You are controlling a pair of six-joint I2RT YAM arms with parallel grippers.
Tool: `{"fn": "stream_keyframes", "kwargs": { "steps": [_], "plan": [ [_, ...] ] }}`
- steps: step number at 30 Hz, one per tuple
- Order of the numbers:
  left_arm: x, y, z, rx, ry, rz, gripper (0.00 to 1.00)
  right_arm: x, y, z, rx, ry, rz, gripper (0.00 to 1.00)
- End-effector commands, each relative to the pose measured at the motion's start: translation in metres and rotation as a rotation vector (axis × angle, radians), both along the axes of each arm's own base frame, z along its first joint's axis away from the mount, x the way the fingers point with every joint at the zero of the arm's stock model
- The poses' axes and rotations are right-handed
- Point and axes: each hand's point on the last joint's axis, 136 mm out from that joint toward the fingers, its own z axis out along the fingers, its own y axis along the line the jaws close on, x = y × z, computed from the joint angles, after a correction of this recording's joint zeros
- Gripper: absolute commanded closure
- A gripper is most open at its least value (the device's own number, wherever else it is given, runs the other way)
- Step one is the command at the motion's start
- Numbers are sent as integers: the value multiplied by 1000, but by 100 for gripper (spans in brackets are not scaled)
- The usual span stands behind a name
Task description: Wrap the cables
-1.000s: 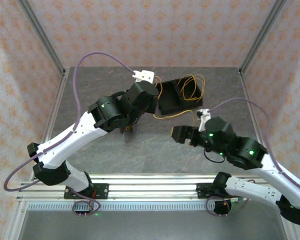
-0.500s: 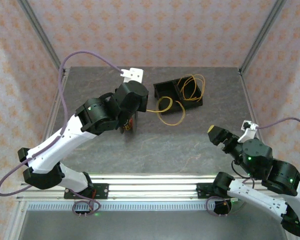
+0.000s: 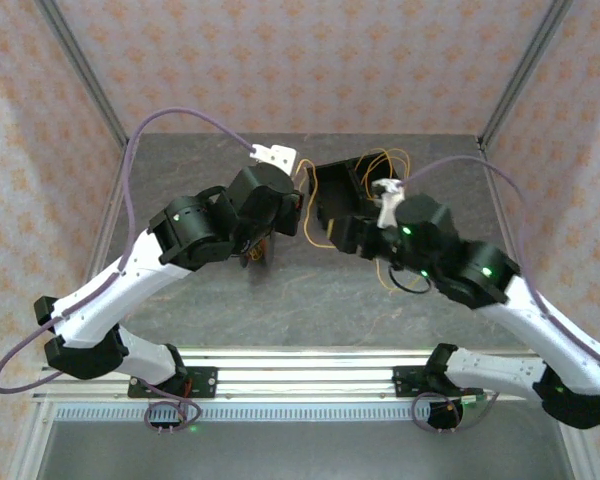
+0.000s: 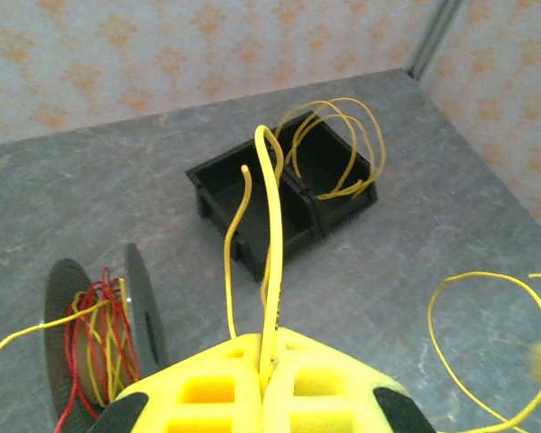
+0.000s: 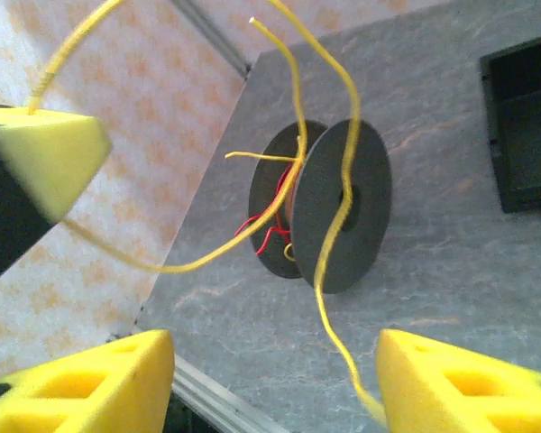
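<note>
My left gripper (image 4: 269, 354) is shut on a yellow cable (image 4: 272, 225) that rises straight out from between its pads. A second strand (image 4: 232, 262) runs beside it. The dark grey spool (image 4: 142, 307), with red and yellow wire on its core, stands on edge just left of that gripper. My right gripper (image 5: 275, 379) is open in front of the spool (image 5: 343, 203), and a yellow cable (image 5: 329, 271) hangs between its fingers, close to the right one. More orange and yellow cables (image 3: 383, 165) loop out of the black bin (image 3: 337, 190). From above, both grippers (image 3: 285, 215) (image 3: 348, 235) face each other.
The black two-compartment bin (image 4: 279, 194) sits at the back middle of the grey table (image 3: 310, 300). A loose yellow loop (image 4: 496, 343) lies to the right of my left gripper. An aluminium rail (image 3: 300, 365) runs along the near edge, with patterned walls around.
The right arm, pulled back to the near right half a second ago, has swung in toward the bin and the left gripper. Its jaws have narrowed. The left gripper shifted slightly.
</note>
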Motion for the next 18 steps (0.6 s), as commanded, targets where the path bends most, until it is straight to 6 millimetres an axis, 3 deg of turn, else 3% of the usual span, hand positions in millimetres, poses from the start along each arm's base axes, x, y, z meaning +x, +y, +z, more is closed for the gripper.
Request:
{"fn": "stream_keyframes", "kwargs": {
  "steps": [1,6,9,18],
  "plan": [
    [-20,5,21,-105,17,-62,100,8,29,27,136,-4,143,47],
    [-32,2,27,-153,40,-120,100,38,38,30,119,-58,171,56],
    [-36,3,29,-160,46,-131,100,45,38,29,104,-118,202,64],
    [-42,3,34,-174,56,-157,100,57,52,7,33,-201,291,64]
  ]
}}
